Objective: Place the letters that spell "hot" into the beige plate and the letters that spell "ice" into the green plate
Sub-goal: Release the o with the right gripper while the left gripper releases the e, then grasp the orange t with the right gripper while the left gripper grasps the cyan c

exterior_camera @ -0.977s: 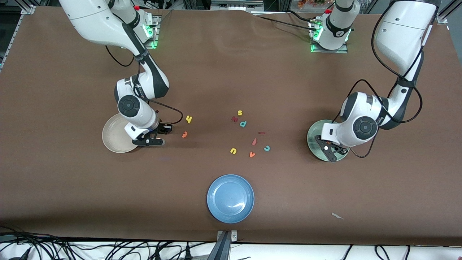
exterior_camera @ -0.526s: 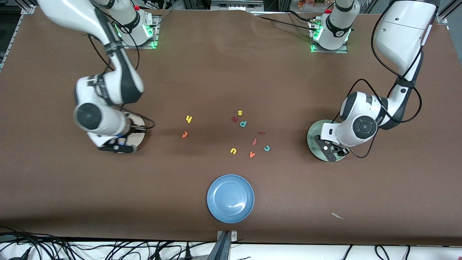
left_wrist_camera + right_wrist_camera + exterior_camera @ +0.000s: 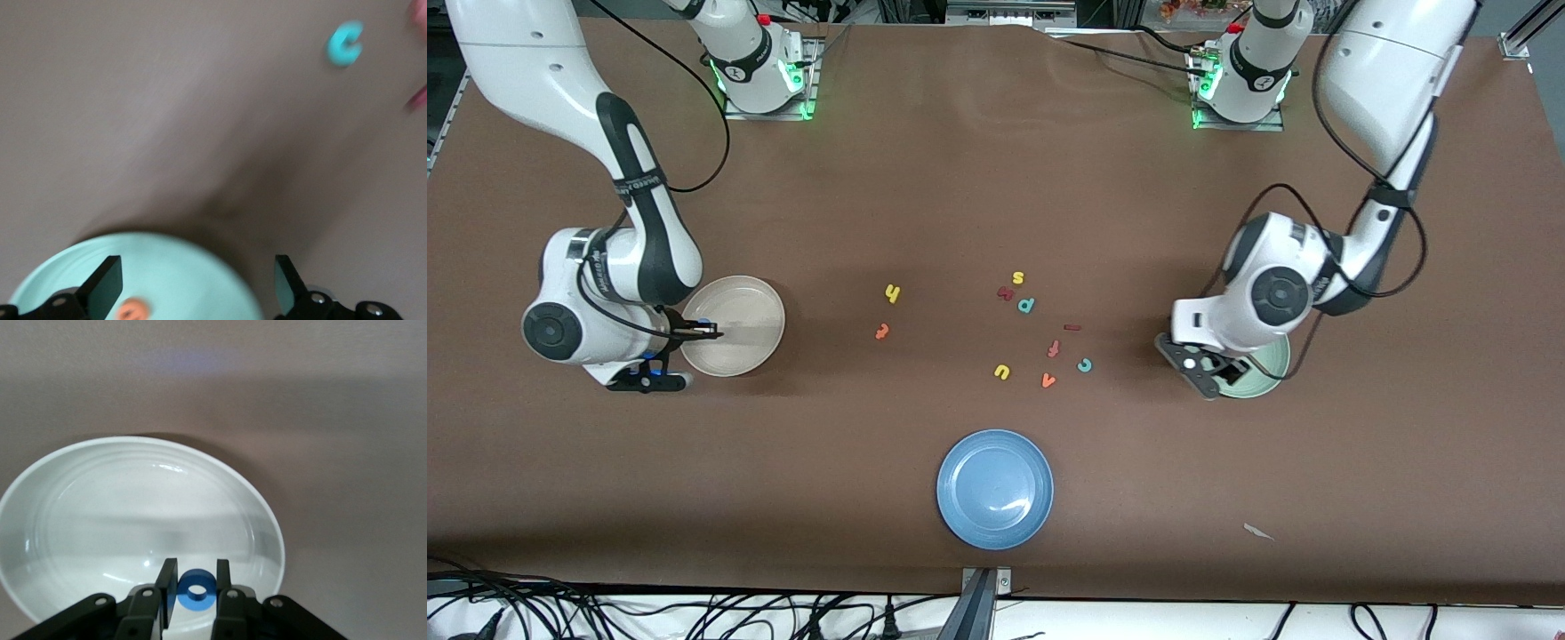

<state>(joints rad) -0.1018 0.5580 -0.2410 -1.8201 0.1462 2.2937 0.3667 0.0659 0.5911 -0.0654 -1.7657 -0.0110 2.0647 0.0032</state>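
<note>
While right end effector (image 3: pixel 195 595) pinches blue "o" (image 3: pixel 196 591) at beige plate (image 3: pixel 760 307) rim, frame left, it should center before dropping; left end effector (image 3: pixel 193 288) gapes wide over green plate (image 3: pixel 173 267).

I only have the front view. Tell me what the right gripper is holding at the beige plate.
Observer: In the right wrist view, the right gripper is shut on the blue "o", over the edge of the beige plate.
Operator: Now report what is inside the green plate.
Observer: The left wrist view shows one orange letter lying in the green plate. It is too blurred to read.
Operator: Give me the left gripper's fingers.
Observer: The left gripper is open and empty, above that plate's edge. The teal "c" lies on the table ahead of it.
</note>
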